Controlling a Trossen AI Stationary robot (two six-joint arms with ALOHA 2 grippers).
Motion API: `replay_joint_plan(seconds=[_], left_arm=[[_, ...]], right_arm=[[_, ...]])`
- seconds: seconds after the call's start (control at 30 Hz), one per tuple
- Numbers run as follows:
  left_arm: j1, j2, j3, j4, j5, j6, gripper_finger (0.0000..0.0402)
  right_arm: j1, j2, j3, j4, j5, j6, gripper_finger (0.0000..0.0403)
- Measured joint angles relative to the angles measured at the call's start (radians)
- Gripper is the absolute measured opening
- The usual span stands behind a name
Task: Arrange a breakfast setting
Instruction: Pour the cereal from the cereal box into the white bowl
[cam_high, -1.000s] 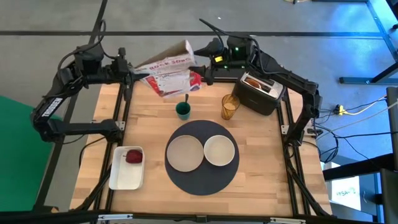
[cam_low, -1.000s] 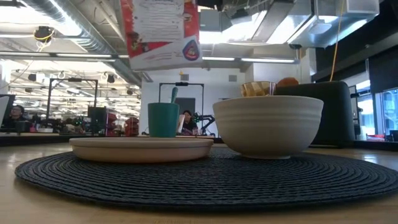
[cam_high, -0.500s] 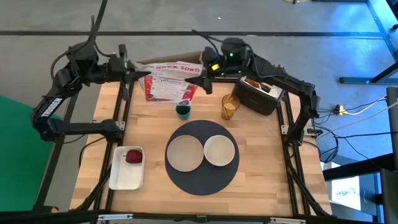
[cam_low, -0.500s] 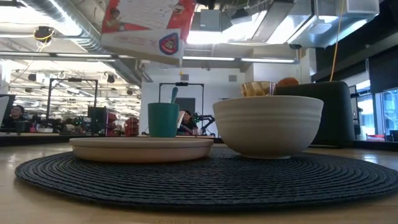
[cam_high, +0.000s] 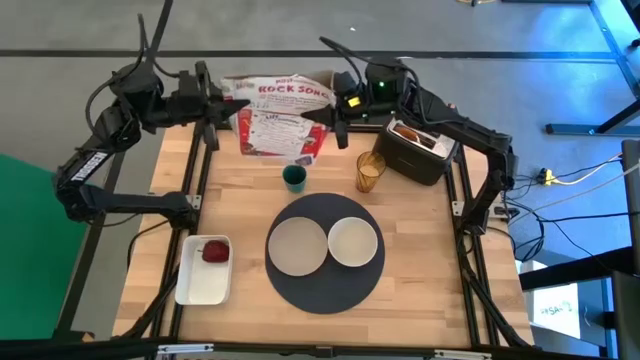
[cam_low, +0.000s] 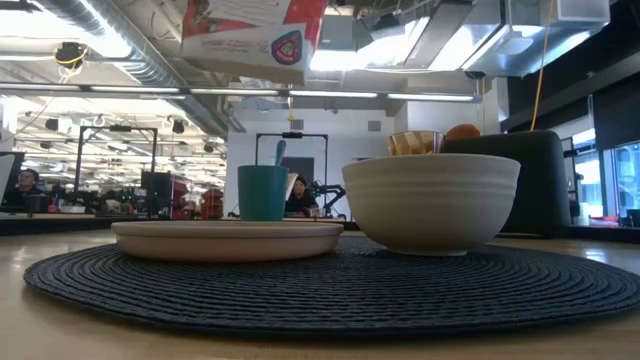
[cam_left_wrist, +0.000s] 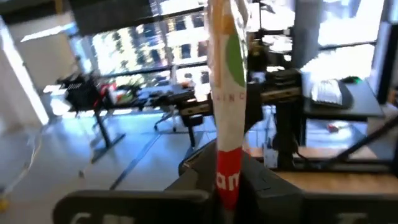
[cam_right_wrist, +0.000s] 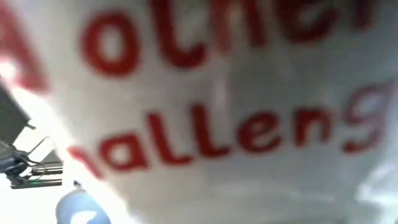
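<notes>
- Breakfast setting pieces sit on the tabletop (cam_high: 420, 270): a large dark grey round mat (cam_high: 325, 290) lies near the middle, carrying a beige plate (cam_high: 298, 246) and, just beside it, a white bowl (cam_high: 353, 242).
- Small green cup (cam_high: 294, 178) stands just beyond the mat's far edge; an amber glass (cam_high: 370, 171) stands near it, beside the black toaster (cam_high: 418, 152), where a toasted round (cam_high: 408, 130) shows in the slot.
- Red fruit (cam_high: 214, 251) lies in the white rectangular tray (cam_high: 200, 285), off the mat on the left arm's side.
- A red-and-white cereal box (cam_high: 283, 118) hangs in the air over the far edge of the tabletop, between the two arms.
- Left gripper (cam_high: 222, 103) has its jaws closed on one end of the box; the left wrist view shows the box's edge (cam_left_wrist: 228, 93) clamped between them.
- Right gripper (cam_high: 330, 116) meets the opposite end, jaws pinched on it; red lettering on the box fills the right wrist view.
</notes>
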Motion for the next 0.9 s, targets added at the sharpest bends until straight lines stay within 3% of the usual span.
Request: replay_joint_plan(seconds=[0.23, 0.4, 0.5, 0.7, 0.9], left_arm=[[-0.001, -0.009, -0.002, -0.085, -0.065, -0.084, 0.0131], [0.000, -0.033, -0.002, -0.108, -0.058, -0.155, 0.0221], [-0.005, -0.024, -0.002, -0.111, -0.004, -0.170, 0.0269], [-0.076, 0.029, -0.002, -0.069, 0.032, -0.185, 0.0339], [-0.118, 0.057, -0.003, -0.087, 0.056, -0.186, 0.0380]], right_arm=[[-0.055, -0.067, 0.054, 0.004, -0.084, 0.026, 0.0003], [-0.099, -0.093, 0.111, 0.032, -0.182, 0.025, 0.0001], [-0.112, -0.093, 0.146, -0.001, -0.231, 0.033, 0.0001], [-0.112, -0.093, 0.152, -0.001, -0.237, 0.025, 0.0001], [-0.133, -0.097, 0.152, -0.011, -0.177, 0.022, 0.0000]])
